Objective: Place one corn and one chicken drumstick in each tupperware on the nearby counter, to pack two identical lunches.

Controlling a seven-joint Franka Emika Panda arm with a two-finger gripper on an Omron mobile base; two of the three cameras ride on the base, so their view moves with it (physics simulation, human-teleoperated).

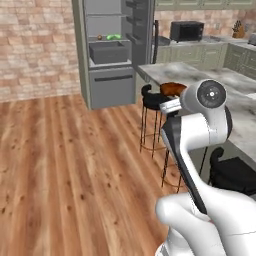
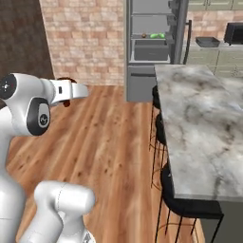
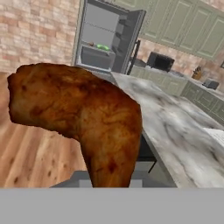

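Behind the island (image 2: 204,128), the fridge (image 1: 111,50) stands open, a corn (image 1: 114,37) on its shelf. Nearer, the gripper (image 1: 172,90) is clamped on a drumstick (image 3: 83,113). It looks stiff, light and greasy, so best pinched at the thin end. Fingertips are hidden behind the meat, and the tupperware (image 2: 207,42) is small.

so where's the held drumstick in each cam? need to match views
Left base view: drumstick mid-right, just left of the arm's wrist, above a stool.
Right base view: a sliver of it far left, behind the white hand.
Hand view: huge, centre-left.
Shared landmark: open fridge.
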